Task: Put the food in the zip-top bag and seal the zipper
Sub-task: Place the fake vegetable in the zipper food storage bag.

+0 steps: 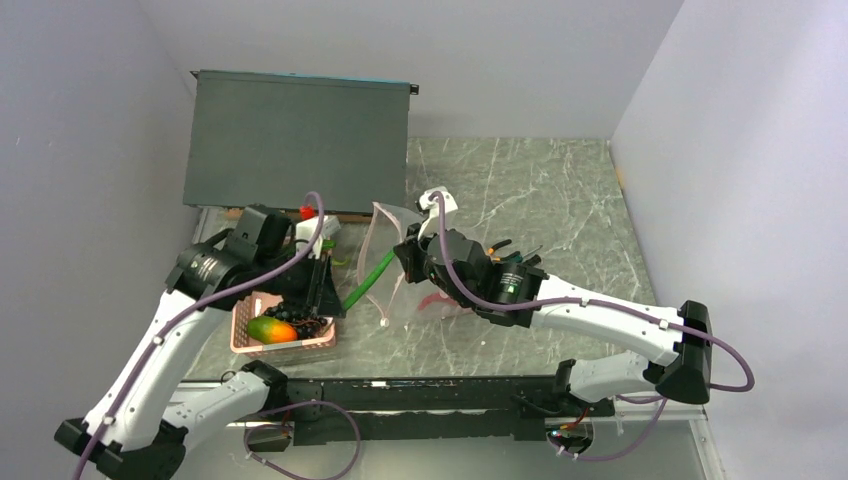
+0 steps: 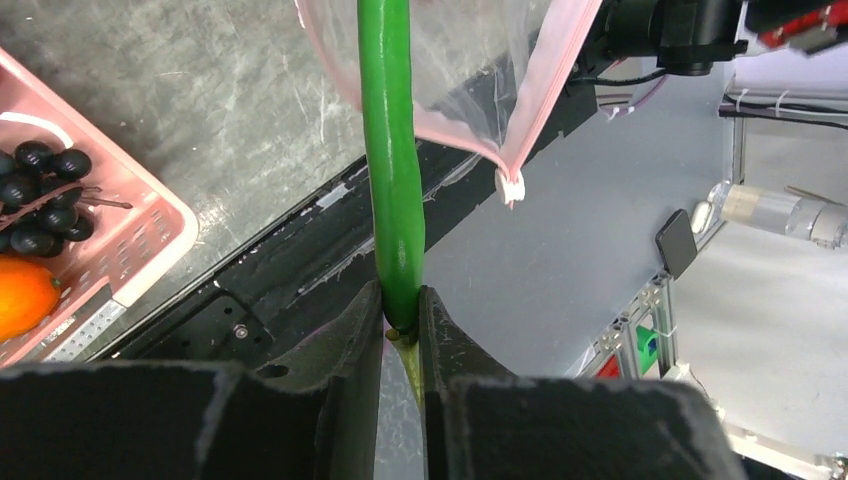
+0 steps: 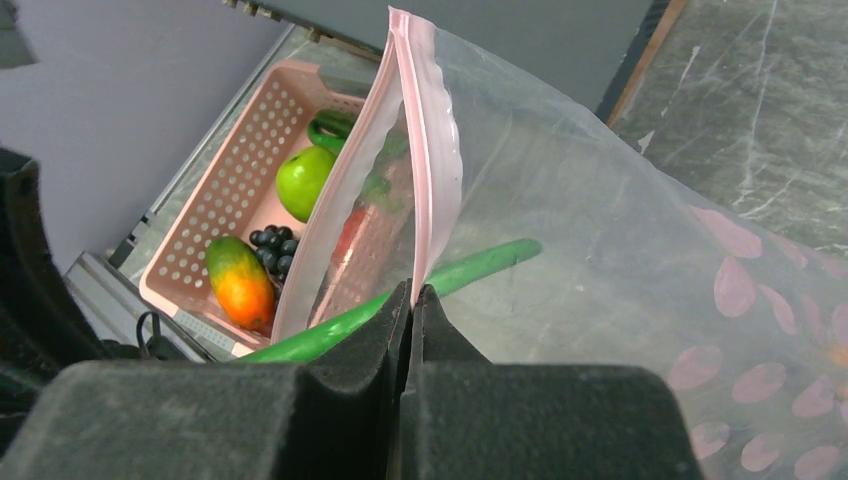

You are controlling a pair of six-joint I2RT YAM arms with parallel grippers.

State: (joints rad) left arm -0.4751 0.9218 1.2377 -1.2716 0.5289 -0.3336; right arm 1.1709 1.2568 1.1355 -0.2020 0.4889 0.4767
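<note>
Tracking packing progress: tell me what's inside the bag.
Only the tip of the green pod, held by the left gripper, shows inside the bag. A reddish blur by the zipper may lie behind the plastic; cannot tell.

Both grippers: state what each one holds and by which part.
Left gripper clamps the long green pod at its very end. Right gripper pinches the clear floppy plastic zip-top bag by the pale pink zipper strip at its mouth.
</note>
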